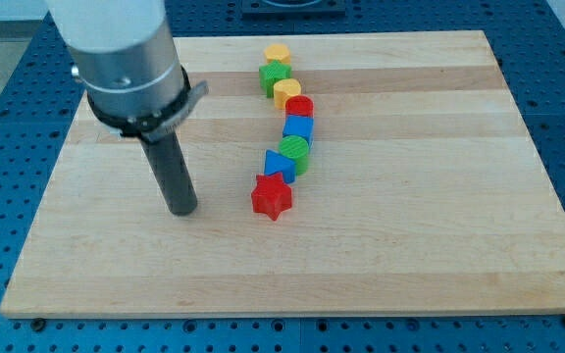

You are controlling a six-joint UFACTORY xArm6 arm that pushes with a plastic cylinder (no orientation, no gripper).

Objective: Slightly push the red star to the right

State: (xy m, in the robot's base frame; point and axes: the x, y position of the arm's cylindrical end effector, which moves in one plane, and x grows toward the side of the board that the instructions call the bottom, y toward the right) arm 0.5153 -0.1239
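Note:
The red star (271, 197) lies on the wooden board (410, 226), at the lower end of a curved line of blocks near the middle. My tip (182, 210) rests on the board to the left of the red star, with a clear gap between them. A blue triangle (279, 165) touches the star's upper right side.
Above the star the line runs upward: a green cylinder (295, 153), a blue cube (298, 128), a red cylinder (300, 106), a yellow block (286, 92), a green block (275, 75) and a yellow block (278, 53) at the top. A blue pegboard surrounds the board.

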